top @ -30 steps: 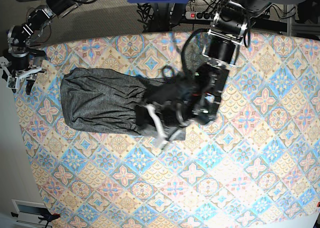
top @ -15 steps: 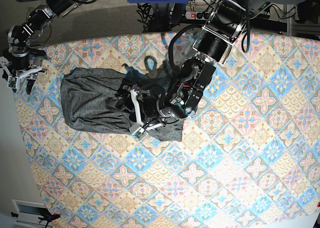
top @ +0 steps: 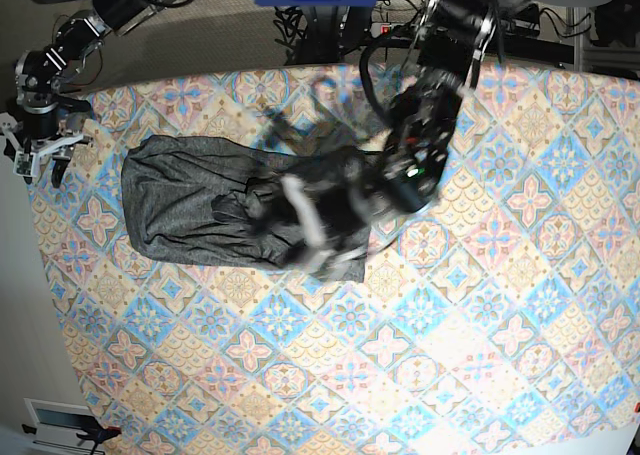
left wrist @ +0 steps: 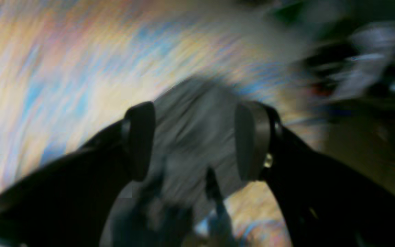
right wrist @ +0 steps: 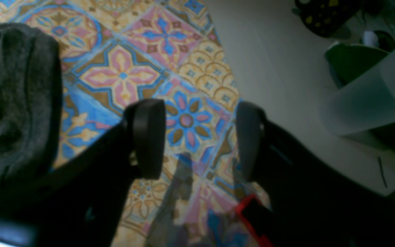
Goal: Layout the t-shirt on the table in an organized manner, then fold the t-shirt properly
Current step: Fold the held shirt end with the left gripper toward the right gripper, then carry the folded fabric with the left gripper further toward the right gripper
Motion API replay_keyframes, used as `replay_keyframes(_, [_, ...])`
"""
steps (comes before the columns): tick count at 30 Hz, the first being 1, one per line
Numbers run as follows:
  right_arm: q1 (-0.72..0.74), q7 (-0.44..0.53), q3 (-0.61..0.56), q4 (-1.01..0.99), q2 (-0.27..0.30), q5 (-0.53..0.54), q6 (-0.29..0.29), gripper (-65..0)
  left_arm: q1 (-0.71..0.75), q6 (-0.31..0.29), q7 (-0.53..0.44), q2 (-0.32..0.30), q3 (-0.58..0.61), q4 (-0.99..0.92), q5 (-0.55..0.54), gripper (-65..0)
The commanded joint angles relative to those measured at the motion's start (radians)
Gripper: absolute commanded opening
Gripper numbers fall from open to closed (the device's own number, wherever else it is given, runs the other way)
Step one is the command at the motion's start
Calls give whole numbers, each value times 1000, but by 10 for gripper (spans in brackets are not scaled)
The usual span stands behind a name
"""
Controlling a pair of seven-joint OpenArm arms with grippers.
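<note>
Wide table (top: 480, 355) under a pastel blue, pink and cream floral diamond-tile cloth fills most of the base view; its near-left edge meets a pale floor in the right wrist view. Dark heather-grey knit t-shirt (top: 190, 200) lies on the table's left-centre area, a roughly rectangular, wrinkled bundle running toward the middle; one end is hidden under the left arm. In the right wrist view a rumpled edge of the shirt (right wrist: 12, 99) shows at the far left, resting on the cloth.

Left arm reaches down from the top centre over the shirt's right end, motion-blurred in the base view. Left gripper (left wrist: 194, 140): jaws spread apart, grey shirt fabric visible in the gap behind them, neither pad touching it as far as the blur lets me tell; nothing held.

Right gripper (right wrist: 199, 137) sits at the table's far left edge, just beside the shirt's left end but apart from it; jaws spread wide, nothing between them, only patterned cloth below. In the base view it (top: 38, 147) hangs over the table corner.
</note>
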Motion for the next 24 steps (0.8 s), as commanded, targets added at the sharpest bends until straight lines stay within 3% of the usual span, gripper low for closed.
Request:
replay_keyframes(1, [8, 29, 2, 15, 17, 19, -5, -337, 10, -10, -31, 3, -40, 23, -30, -289])
replay_keyframes(4, [8, 29, 2, 12, 17, 19, -5, -337, 69, -10, -88, 3, -153, 23, -30, -322])
replay_keyframes(7, [8, 29, 2, 12, 17, 17, -5, -337, 108, -10, -108, 3, -242, 23, -30, -410])
replay_keyframes(11, [8, 29, 2, 12, 17, 17, -5, -337, 105, -10, -108, 11, -251, 1, -27, -520])
replay_keyframes(18, [8, 29, 2, 12, 17, 17, -5, -337, 88, -9, -165, 32, -255, -69, -29, -587])
replay_keyframes(24, [8, 29, 2, 4, 17, 17, -5, -337, 88, 139, -251, 31, -258, -68, -29, -619])
